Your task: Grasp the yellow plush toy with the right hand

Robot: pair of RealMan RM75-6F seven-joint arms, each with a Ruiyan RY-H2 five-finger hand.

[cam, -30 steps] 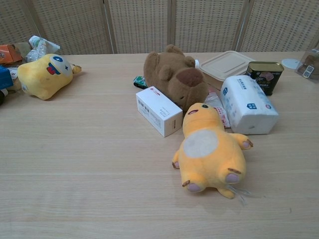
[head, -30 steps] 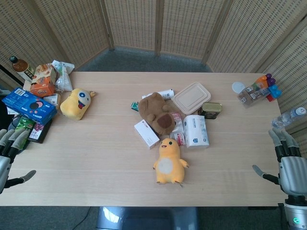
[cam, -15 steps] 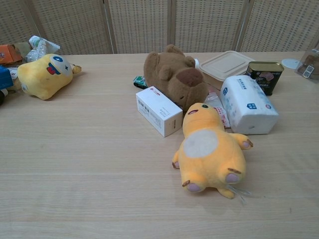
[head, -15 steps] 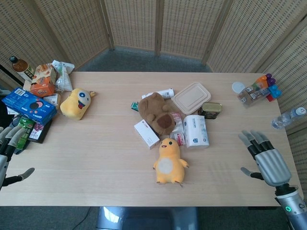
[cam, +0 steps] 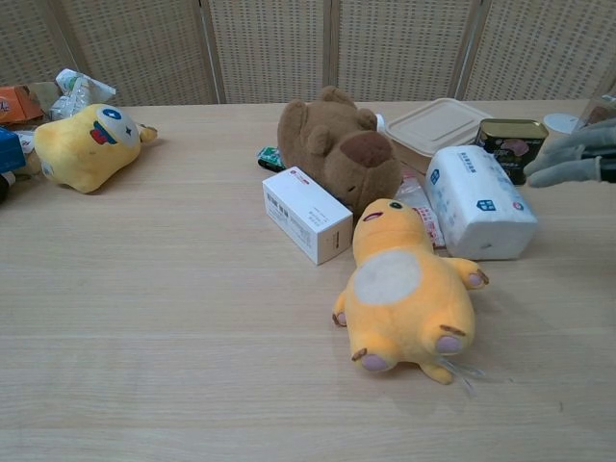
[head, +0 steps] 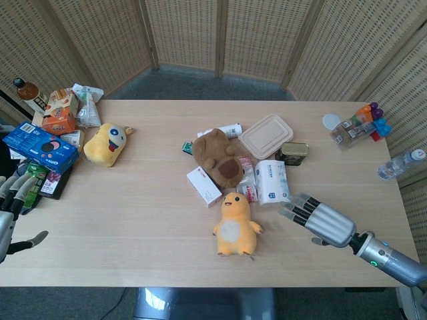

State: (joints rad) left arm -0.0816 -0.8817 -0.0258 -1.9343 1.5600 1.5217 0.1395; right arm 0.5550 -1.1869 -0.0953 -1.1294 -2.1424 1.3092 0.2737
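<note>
— Wicker screens back your pale wooden desk (head: pixel 133 220); where's the yellow plush toy (head: pixel 235 227)?
— Lying belly-up near the front edge. Your right hand (head: pixel 319 221) hovers beside it, fingers (cam: pixel 568 154) spread, holding nothing.

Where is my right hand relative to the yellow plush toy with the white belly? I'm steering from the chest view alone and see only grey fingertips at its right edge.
Observer: In the head view the right hand is to the right of the yellow plush toy with the white belly. Bare table lies between them, with no contact.
Operator: Which way do the fingers point?
Observer: The fingers stretch toward the toy, slightly apart, holding nothing.
Operator: And the left hand? My view doesn't show it.
Observer: The left hand is at the left end of the light wooden table, fingers apart and empty.
</note>
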